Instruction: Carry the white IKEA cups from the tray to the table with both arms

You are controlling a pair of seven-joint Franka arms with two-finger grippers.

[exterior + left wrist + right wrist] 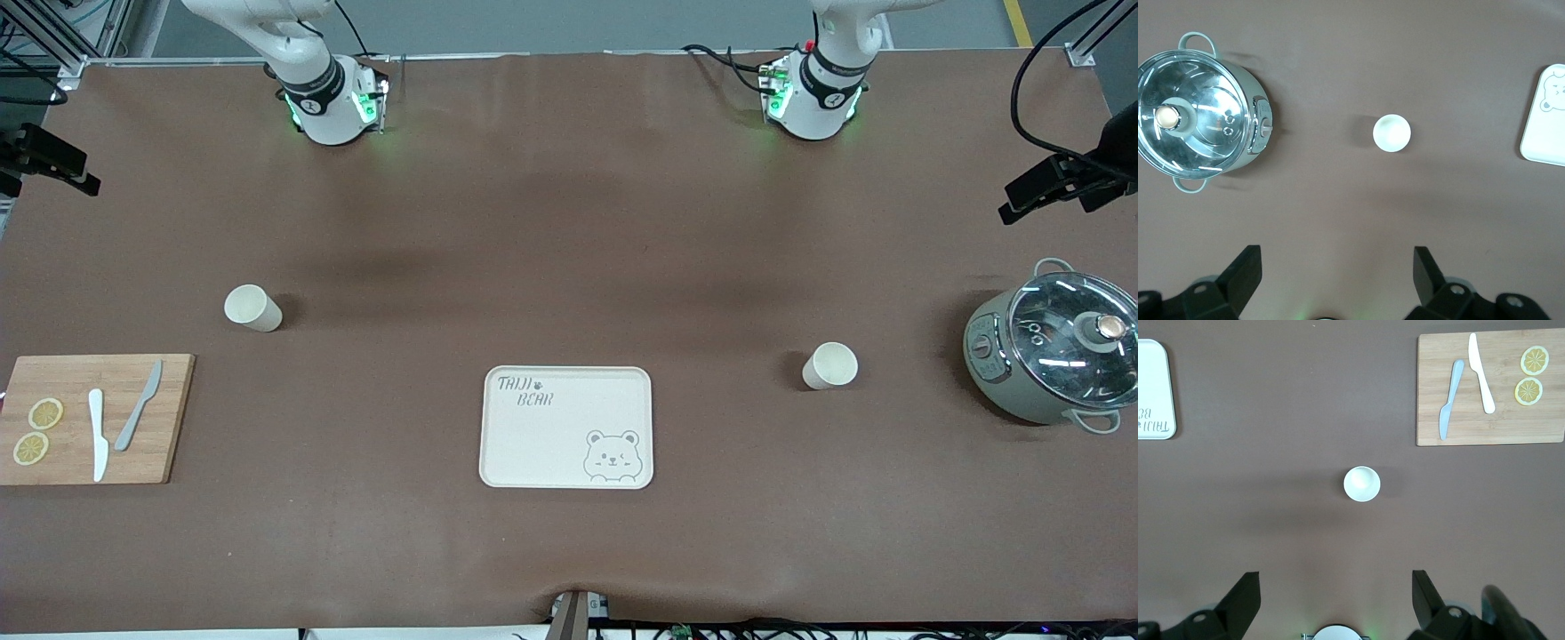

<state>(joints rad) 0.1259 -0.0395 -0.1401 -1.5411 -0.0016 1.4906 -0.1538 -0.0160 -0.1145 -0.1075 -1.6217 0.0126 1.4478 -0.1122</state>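
Note:
Two cream-white cups stand upright on the brown table. One cup point(253, 308) is toward the right arm's end; it also shows in the right wrist view point(1361, 483). The other cup point(830, 365) is toward the left arm's end, beside the pot; it also shows in the left wrist view point(1392, 133). The bear-printed tray point(566, 427) lies between them, nearer the front camera. My left gripper point(1337, 267) is open and empty, high above the table. My right gripper point(1336, 590) is open and empty, also high. Both grippers show in the front view; the arm bases do too.
A grey-green pot with a glass lid point(1055, 354) stands at the left arm's end. A wooden board point(93, 418) with two knives and two lemon slices lies at the right arm's end. Black grippers stick in at both table ends.

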